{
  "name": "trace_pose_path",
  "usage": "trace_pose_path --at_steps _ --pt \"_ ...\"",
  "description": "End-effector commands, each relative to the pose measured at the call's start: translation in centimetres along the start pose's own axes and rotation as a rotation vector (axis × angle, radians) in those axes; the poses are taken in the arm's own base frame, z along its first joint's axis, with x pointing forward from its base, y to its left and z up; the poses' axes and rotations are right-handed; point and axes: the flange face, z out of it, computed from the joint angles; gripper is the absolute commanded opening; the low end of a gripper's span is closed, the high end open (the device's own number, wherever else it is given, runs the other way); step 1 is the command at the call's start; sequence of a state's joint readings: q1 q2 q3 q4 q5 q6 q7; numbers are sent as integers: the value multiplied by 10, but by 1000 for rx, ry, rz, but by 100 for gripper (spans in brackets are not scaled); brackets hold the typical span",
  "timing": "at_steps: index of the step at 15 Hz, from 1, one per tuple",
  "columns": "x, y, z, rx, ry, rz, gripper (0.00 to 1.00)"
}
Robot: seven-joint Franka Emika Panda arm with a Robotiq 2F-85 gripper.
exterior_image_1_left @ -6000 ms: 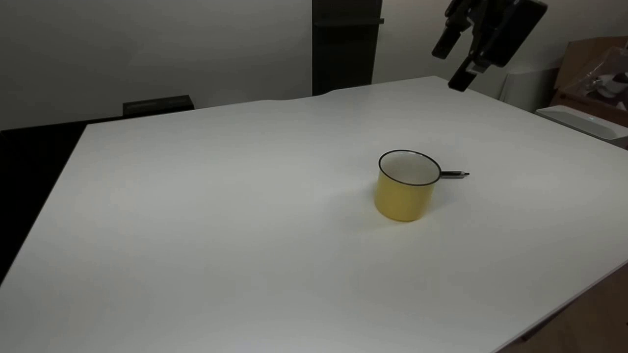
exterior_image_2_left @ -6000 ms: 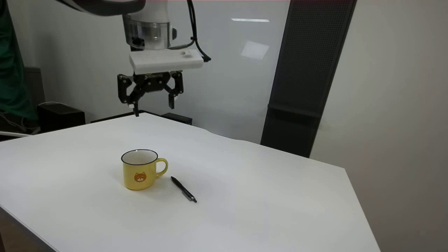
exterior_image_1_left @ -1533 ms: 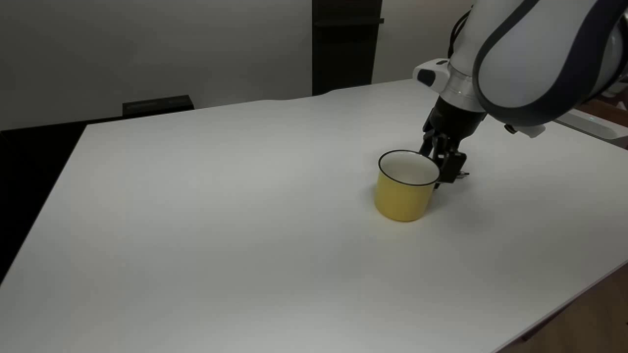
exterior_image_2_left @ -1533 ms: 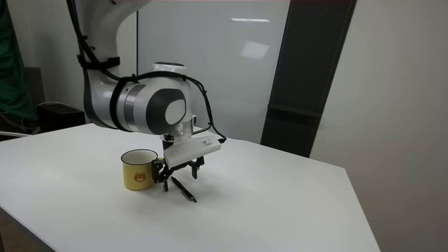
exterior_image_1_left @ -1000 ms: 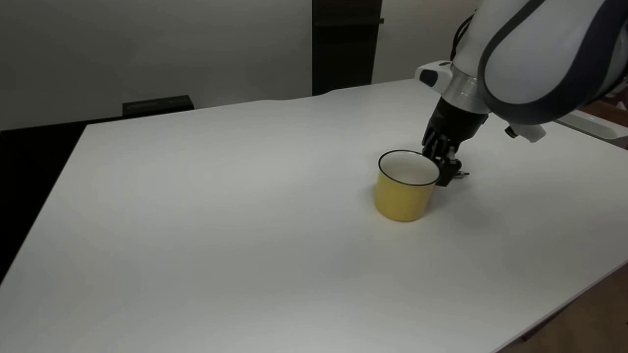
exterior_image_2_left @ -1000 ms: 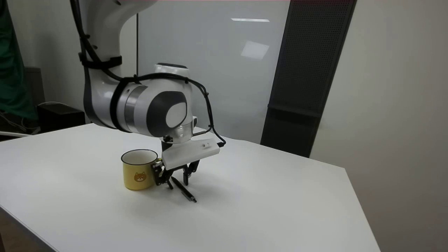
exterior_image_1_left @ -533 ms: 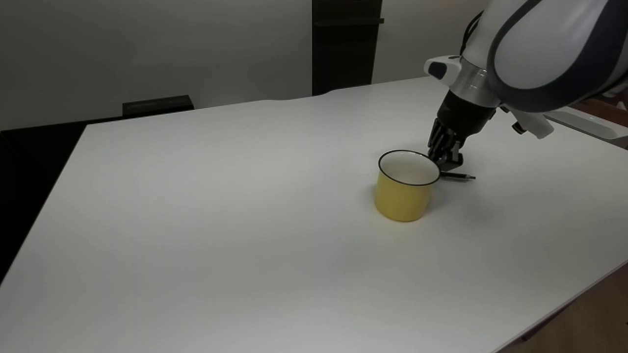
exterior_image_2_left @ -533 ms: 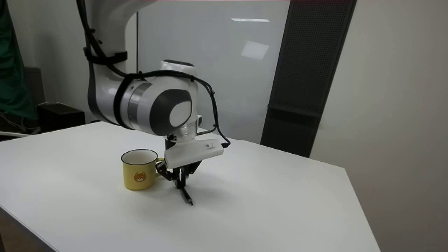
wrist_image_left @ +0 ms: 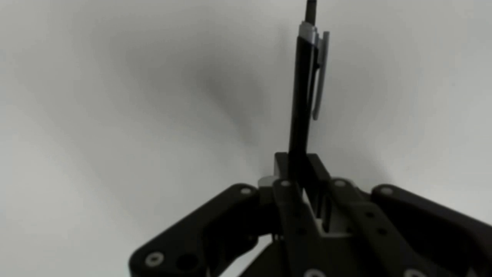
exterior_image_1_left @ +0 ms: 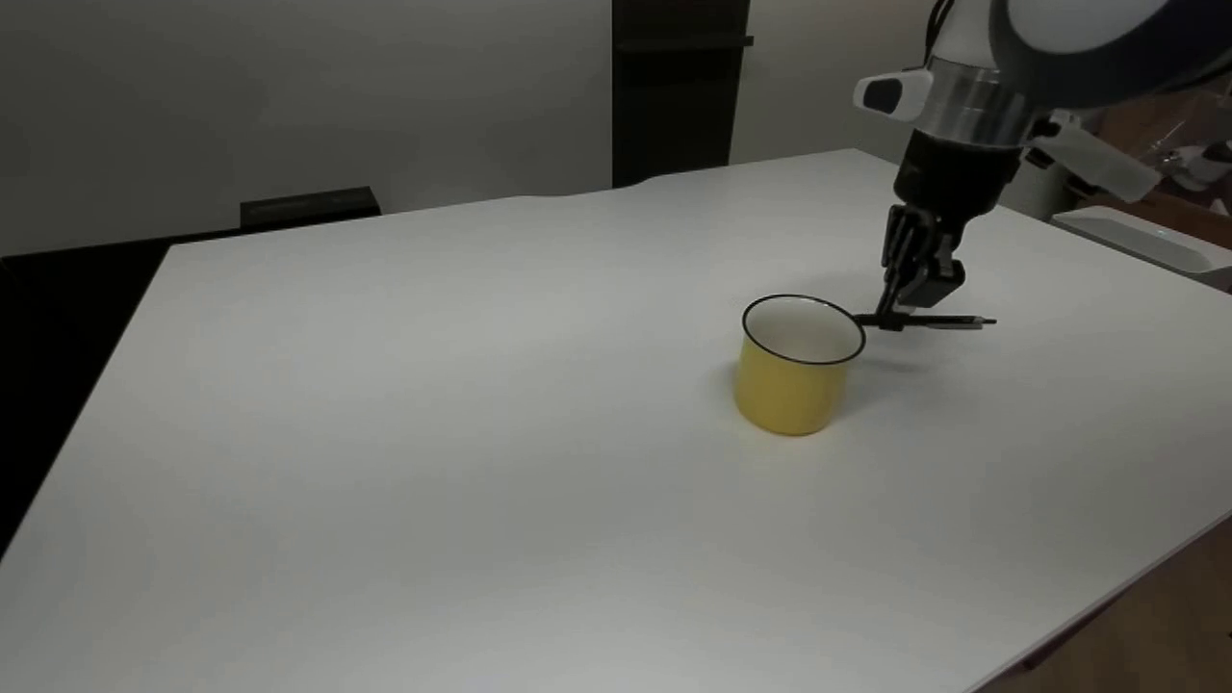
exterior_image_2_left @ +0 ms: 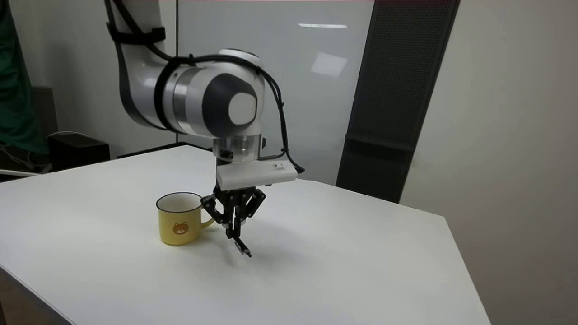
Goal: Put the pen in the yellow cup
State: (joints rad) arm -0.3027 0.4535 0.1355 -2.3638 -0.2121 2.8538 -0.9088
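Pen (exterior_image_1_left: pixel 938 322), one, slim, black: right side of the frame in an exterior view, pinched by the gripper (exterior_image_2_left: pixel 233 234), whose jaws are drawn together on it partway along its length; held just off the table (exterior_image_1_left: pixel 433 462). Long axis: near level there, left end meeting the outline of the cup (exterior_image_1_left: pixel 791 399) (contact cannot be told); in the wrist view, running upward from the jaws, clip (wrist_image_left: pixel 321 73) to its right. Cup, one, yellow, upright: near the gripper and to its left in both exterior views, its opening (exterior_image_2_left: pixel 179 205) higher in the frame than the jaw tips in an exterior view. Coming move, as judged: more height, then a leftward shift, probably with a tilt, since a level pen could lodge across the opening. Markings: orange animal face (exterior_image_2_left: pixel 180 228) on the cup's wall; no brand, label or writing legible on pen, cup or gripper.
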Motion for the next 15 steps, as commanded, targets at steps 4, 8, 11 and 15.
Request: trace_pose_path --at_steps 4,8,11,15 --pt "27 -6 -114 68 -200 -59 3" --pt "69 -10 -158 54 -293 -140 3" --pt "102 -13 -158 53 -308 -200 3" --pt "133 -16 -139 60 -315 -255 3"
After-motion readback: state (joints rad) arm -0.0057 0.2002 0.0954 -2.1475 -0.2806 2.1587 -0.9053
